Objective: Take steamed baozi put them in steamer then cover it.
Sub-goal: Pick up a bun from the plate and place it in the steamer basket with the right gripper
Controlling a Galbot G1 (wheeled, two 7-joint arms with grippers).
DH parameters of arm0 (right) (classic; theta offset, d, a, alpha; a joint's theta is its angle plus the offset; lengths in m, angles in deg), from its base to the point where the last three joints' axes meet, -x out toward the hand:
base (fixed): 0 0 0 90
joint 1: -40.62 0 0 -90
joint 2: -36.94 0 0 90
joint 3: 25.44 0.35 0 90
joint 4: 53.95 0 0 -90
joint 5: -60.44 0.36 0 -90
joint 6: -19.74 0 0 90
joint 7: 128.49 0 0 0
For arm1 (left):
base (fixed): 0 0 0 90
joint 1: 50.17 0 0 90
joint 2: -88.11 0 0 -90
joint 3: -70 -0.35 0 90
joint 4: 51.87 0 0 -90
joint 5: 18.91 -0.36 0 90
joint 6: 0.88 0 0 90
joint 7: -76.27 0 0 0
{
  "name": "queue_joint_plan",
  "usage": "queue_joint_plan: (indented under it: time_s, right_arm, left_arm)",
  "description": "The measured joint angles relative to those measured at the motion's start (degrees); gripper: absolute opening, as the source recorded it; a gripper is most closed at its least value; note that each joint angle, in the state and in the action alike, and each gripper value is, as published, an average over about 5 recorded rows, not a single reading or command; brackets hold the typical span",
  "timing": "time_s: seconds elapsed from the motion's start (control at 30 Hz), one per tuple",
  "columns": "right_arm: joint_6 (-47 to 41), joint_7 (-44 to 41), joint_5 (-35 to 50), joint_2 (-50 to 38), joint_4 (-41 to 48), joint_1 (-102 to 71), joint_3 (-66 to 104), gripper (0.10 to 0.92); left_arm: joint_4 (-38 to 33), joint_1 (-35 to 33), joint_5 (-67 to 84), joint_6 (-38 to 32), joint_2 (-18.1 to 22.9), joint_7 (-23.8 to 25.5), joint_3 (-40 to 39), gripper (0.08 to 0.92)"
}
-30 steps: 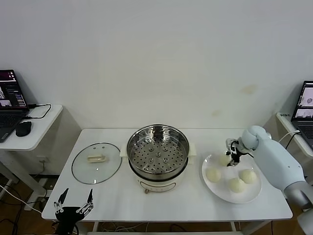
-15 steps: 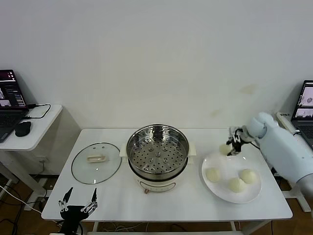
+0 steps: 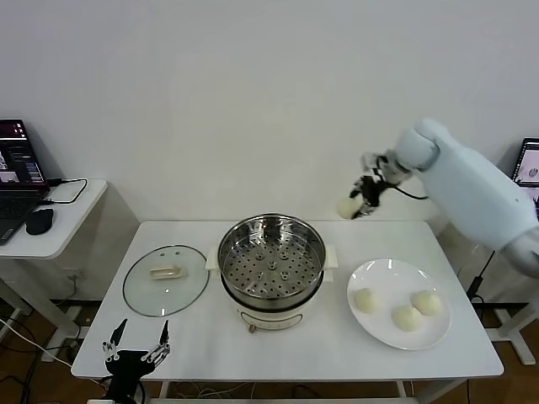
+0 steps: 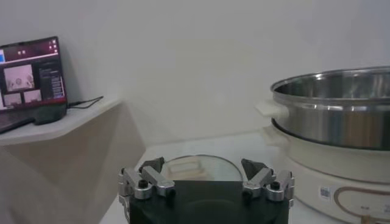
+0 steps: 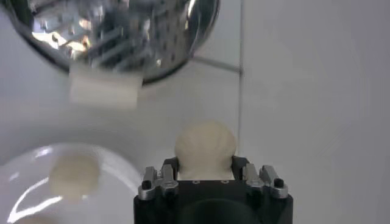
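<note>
The right gripper (image 3: 362, 202) is pinching one baozi (image 3: 349, 207) in the air, the steamer (image 3: 272, 261) lying to its lower left, while the left gripper (image 3: 135, 349) is hanging spread wide, empty.

one baozi (image 3: 349, 207) held aloft right of open steamer (image 3: 272, 257); three on plate, cover (image 3: 166, 279) left.

Even, diffuse light fills the head view; the white wall (image 3: 253, 101) and the surface (image 3: 194, 337) look bright with only faint, soft shadows under the steamer (image 3: 271, 261). Small highlights glint on its steel rim and on the glass cover (image 3: 166, 280). In the right wrist view the steamer's perforated tray (image 5: 116, 30) is streaked with motion blur and glare, and the plate (image 5: 36, 182) shows a bright reflection. The left wrist view is softer, slightly hazy.
</note>
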Motion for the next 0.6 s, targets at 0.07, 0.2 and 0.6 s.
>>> queue_joint_plan:
  time_s: [0.07,0.2,0.6]
  right_arm:
    - [4.52,-0.45,0.6,2.18,1.52,0.65,-1.07,0.543]
    - [15.2,-0.8,0.06,5.67,2.88,1.8,-3.11,0.547]
    - [38.97,2.74,-8.12,10.6,1.89,3.56,-7.22,0.554]
  left_arm:
    - [-0.25,-0.32,0.01,0.0,0.01,-0.07,0.06,0.823]
    - [-0.36,-0.86,0.16,0.09,0.25,-0.07,0.25,0.823]
    - [-0.37,-2.03,-0.12,0.18,1.12,0.01,-0.08,0.823]
